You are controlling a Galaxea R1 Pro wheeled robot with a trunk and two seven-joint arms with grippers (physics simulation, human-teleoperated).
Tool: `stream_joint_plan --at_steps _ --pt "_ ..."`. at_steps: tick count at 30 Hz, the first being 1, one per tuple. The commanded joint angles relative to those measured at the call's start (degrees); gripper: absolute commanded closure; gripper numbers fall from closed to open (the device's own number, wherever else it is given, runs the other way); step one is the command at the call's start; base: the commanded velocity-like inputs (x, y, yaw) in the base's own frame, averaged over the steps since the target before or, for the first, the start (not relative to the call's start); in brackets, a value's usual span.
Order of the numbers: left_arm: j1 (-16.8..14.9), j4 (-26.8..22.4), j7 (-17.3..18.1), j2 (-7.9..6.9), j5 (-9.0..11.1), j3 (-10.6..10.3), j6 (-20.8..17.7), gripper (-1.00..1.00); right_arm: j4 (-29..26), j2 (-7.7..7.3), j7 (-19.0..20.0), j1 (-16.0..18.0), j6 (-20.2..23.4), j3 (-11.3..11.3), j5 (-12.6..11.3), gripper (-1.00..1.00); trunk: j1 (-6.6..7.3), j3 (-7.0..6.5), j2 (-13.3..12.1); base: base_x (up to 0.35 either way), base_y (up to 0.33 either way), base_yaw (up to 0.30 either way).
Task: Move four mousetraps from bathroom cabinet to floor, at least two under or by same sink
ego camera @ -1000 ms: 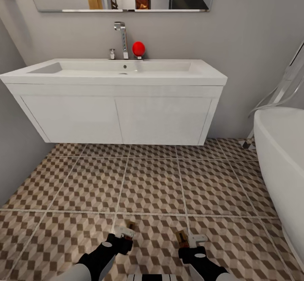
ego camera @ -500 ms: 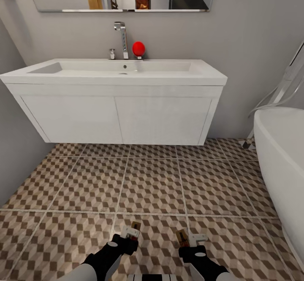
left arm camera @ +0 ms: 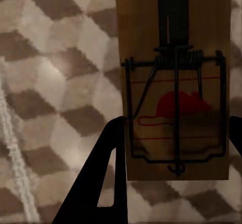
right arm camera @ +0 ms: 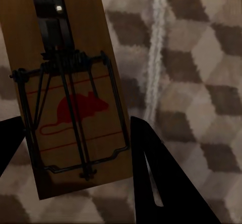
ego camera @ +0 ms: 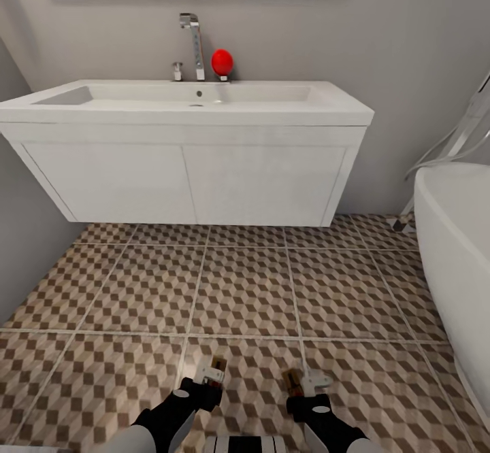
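Observation:
Each of my grippers holds one mousetrap low over the cube-patterned bathroom floor (ego camera: 245, 290), in front of the wide white sink (ego camera: 197, 109). My left gripper (ego camera: 207, 376) (left arm camera: 174, 148) is shut on a brown wooden mousetrap (ego camera: 218, 363) (left arm camera: 174, 82) with a wire spring and a red mouse mark. The right gripper (ego camera: 306, 381) (right arm camera: 75, 153) is shut on a second mousetrap (ego camera: 292, 379) (right arm camera: 70, 98) of the same kind. Both traps hang roughly two tiles short of the sink's front. The cabinet and the other two mousetraps are out of view.
A white bathtub (ego camera: 456, 249) bulges in from the right. The sink's white wall-hung unit (ego camera: 190, 181) leaves a gap above the floor. A chrome tap (ego camera: 194, 41) and a red ball (ego camera: 221, 62) stand on the sink's back rim. A grey wall (ego camera: 27, 256) closes the left.
My left gripper has moved a little to the right with its trap. The head camera has shifted, so the sink sits higher and larger in the picture. The right gripper has barely moved.

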State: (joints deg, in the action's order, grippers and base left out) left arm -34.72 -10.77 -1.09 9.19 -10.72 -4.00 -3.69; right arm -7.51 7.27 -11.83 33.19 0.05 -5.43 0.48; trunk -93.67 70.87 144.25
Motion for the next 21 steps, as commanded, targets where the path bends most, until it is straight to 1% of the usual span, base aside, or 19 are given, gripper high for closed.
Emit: stream_joint_plan --at_steps 1,15,17,21 --pt "0.0 -0.1 -0.2 -0.01 -0.4 -0.4 -0.3 1.00 0.0 0.01 -0.6 0.0 0.0 -0.5 -0.1 1.00 -0.01 0.27 0.0 0.000 0.000 0.000" --pt "0.0 -0.1 -0.2 -0.11 -0.4 -0.4 -0.4 1.00 0.0 -0.03 -0.5 0.0 -0.1 -0.6 -0.1 1.00 -0.37 3.37 0.2 0.000 0.000 0.000" --pt "-0.7 -0.8 0.4 -0.77 0.2 -0.4 -0.2 1.00 -0.6 -0.20 -0.7 0.7 -0.1 -0.4 0.0 1.00 -0.38 3.36 0.2 0.000 0.000 0.000" --pt "-2.0 -2.1 0.1 -2.01 -0.3 -0.5 -0.1 1.00 -1.9 -0.18 -0.9 2.0 -0.2 -0.4 0.1 1.00 -0.38 3.36 0.2 0.000 0.000 0.000"
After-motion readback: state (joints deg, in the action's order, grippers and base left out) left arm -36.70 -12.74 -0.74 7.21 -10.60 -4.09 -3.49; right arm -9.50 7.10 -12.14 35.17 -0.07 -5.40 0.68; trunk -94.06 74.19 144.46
